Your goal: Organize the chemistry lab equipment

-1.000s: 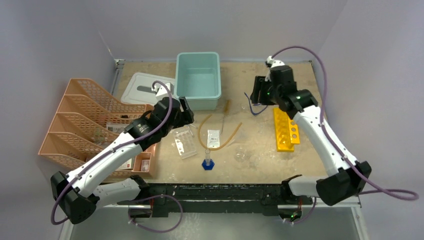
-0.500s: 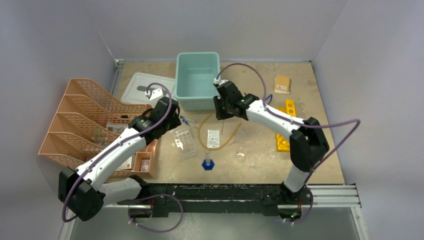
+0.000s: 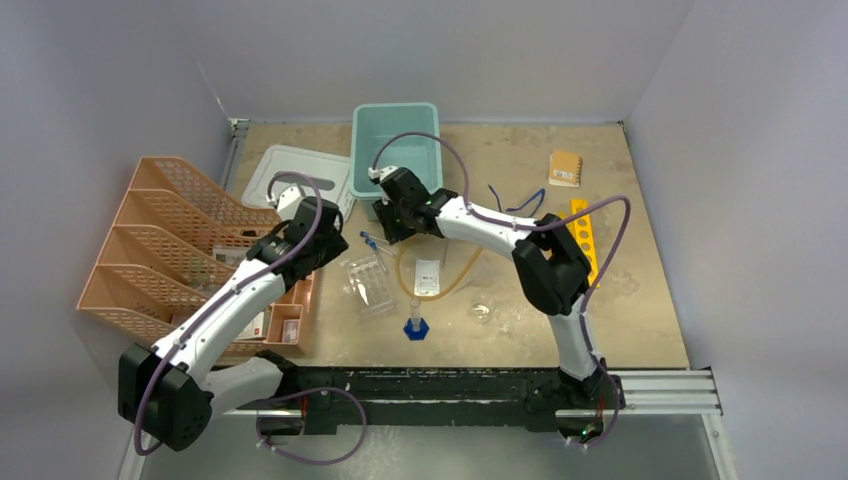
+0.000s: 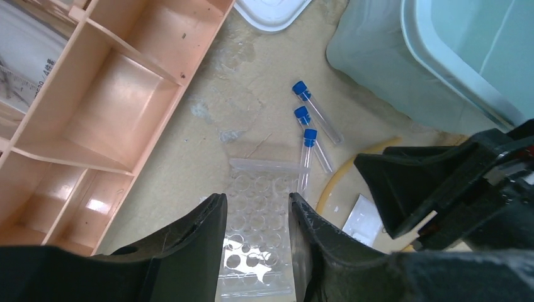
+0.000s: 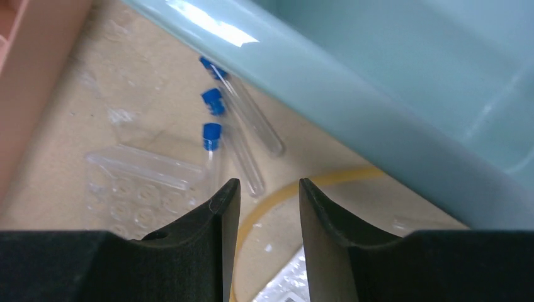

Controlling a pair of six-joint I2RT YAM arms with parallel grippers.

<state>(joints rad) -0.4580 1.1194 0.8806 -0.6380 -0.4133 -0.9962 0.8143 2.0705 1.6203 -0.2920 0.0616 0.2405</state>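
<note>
Three blue-capped tubes lie in front of the teal bin; the wrist views show them too. A clear well plate lies just nearer. My left gripper hovers open above the plate, holding nothing. My right gripper is open above the amber rubber tubing, beside the tubes. A white packet, a blue-based cylinder, a glass dish and blue-framed glasses lie on the table.
Peach organizer trays line the left side. A white lid lies behind them. A yellow rack and a brown notebook are at the right. The right gripper's black body shows close in the left wrist view.
My right arm swung from the far right across to the front of the teal bin. My left gripper drew back a little to the left. Both sets of jaws narrowed.
</note>
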